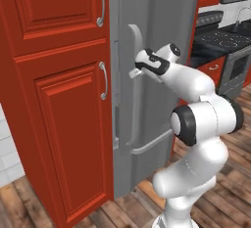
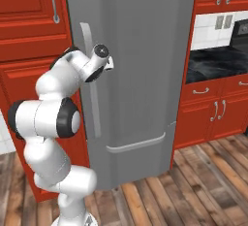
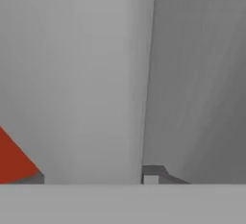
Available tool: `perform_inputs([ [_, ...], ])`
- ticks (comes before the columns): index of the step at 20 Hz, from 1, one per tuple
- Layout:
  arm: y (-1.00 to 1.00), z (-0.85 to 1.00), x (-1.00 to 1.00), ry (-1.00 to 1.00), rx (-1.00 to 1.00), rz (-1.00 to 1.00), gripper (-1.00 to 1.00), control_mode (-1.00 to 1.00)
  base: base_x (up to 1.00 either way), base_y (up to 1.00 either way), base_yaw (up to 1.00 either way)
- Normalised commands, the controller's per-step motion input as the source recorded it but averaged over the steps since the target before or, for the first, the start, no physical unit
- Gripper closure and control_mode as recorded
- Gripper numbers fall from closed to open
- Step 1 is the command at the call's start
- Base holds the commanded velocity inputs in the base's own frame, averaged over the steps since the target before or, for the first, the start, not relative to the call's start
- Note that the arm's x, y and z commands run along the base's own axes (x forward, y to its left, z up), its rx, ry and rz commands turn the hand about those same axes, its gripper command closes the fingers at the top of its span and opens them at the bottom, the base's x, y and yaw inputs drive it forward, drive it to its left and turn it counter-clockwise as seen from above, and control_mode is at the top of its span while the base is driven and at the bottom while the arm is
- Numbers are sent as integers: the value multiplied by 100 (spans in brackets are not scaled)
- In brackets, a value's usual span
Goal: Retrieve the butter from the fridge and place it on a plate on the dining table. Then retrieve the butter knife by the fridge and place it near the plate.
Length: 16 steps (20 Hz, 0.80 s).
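One white arm reaches up to the fridge, whose door is closed, and its gripper is clamped on the long vertical handle near its upper part. Red cabinets stand just beside the fridge on the left.
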Motion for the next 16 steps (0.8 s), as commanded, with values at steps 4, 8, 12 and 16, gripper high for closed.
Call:
perform_inputs([
  [4,-100,0,-100,0,0,8,100,-100,0,0,0],
  [8,-100,0,-76,7,1,8,100,-100,0,0,0],
  [12,-100,0,-42,15,0,10,100,-100,0,0,0],
  [16,-100,0,-43,16,0,11,100,-100,0,0,0],
])
